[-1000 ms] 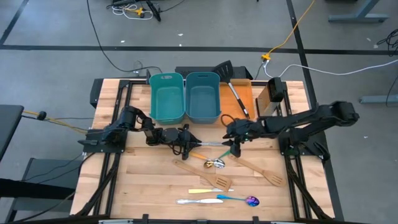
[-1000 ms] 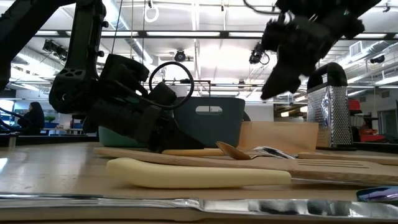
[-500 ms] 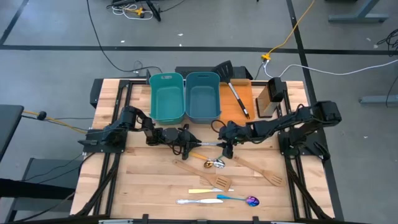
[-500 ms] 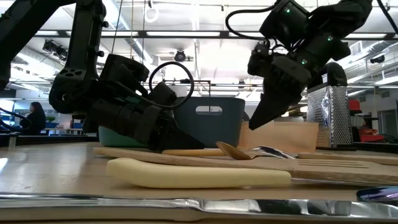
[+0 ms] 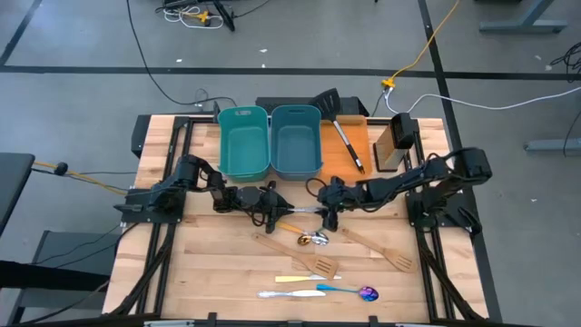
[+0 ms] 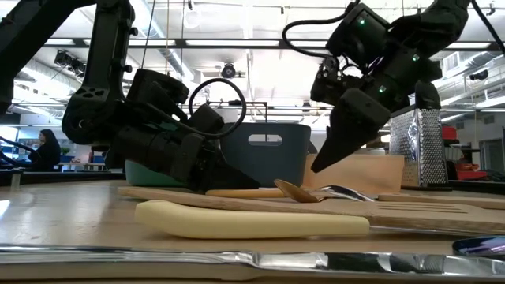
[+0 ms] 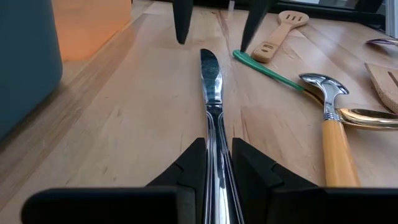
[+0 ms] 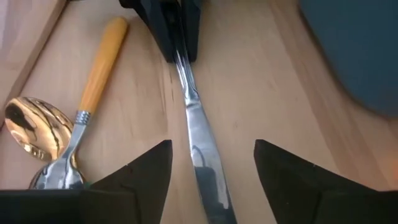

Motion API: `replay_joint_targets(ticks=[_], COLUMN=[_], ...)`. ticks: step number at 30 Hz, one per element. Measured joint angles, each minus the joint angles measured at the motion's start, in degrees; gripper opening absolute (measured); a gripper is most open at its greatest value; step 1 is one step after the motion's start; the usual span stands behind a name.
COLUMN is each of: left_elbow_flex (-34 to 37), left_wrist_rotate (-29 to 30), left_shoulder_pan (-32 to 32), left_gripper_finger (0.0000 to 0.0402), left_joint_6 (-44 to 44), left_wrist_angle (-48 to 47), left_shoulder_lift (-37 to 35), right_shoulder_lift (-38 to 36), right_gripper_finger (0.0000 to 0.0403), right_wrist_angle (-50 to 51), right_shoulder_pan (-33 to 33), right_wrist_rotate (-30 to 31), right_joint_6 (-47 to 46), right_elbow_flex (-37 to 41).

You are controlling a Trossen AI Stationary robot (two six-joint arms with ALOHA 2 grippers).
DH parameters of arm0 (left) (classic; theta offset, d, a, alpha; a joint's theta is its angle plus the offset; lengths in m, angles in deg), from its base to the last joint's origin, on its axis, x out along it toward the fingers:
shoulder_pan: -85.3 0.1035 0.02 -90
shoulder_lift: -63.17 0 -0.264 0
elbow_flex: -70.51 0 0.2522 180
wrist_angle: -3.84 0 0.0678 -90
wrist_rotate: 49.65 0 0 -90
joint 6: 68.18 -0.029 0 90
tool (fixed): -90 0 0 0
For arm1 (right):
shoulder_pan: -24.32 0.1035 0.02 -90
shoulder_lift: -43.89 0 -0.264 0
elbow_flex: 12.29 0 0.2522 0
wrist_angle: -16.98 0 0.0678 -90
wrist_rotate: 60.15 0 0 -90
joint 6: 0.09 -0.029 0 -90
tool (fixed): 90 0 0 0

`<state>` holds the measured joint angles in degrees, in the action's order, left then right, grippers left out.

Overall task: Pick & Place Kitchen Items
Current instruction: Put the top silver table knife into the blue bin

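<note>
A silver table knife (image 7: 209, 74) lies along the wood between the two arms, its blade toward the table's right. My left gripper (image 7: 216, 155) is low at the table's middle (image 5: 275, 207) and is shut on the knife's handle. My right gripper (image 8: 211, 155) is open and hangs just above the knife's blade end (image 5: 329, 216). One of its fingers stands on each side of the blade (image 8: 202, 155) and touches nothing. In the low view its fingertips (image 6: 318, 164) point down, clear of the table. My left gripper pinches the knife's handle (image 7: 215, 134) between its two fingers. The fingers come in nearly level from the table's left and lie along the knife. The blade (image 7: 209, 65) sticks out ahead toward the right. I cannot tell whether it rests on the wood or is just above it.
An orange-handled spoon (image 5: 292, 227), a gold spoon (image 5: 318, 239) and two wooden spatulas (image 5: 295, 256) (image 5: 381, 250) lie nearer. Cream-handled and silver cutlery (image 5: 307, 278) and a blue-handled purple spoon (image 5: 349, 291) lie at the near edge. Two teal bins (image 5: 270, 141), an orange tray (image 5: 359, 136) with a black spatula (image 5: 340, 127) and a grater (image 5: 397, 141) stand far.
My right gripper has gone toward the table's left and down, still open. It now straddles the knife's blade end. The left gripper and the knife have kept still.
</note>
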<state>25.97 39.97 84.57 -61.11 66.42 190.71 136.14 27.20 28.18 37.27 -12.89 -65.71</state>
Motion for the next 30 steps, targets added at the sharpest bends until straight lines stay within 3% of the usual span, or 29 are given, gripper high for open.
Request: replay_joint_targets(ticks=[14,30], left_elbow_flex=[0.04,0.09], left_wrist_rotate=[-0.62,-1.45], left_shoulder_pan=[0.00,0.00], left_gripper_finger=[0.0067,0.0067], left_joint_6=[0.00,0.31], left_wrist_angle=[0.32,1.18], left_shoulder_lift=[0.07,0.20], right_shoulder_lift=[5.81,5.85], right_gripper_finger=[0.0229,0.0228], right_wrist_angle=[-2.68,-1.86], right_shoulder_pan=[0.00,0.05], right_wrist_rotate=[0.11,1.15], right_joint_6=[1.35,2.10], right_elbow_flex=[0.00,0.02])
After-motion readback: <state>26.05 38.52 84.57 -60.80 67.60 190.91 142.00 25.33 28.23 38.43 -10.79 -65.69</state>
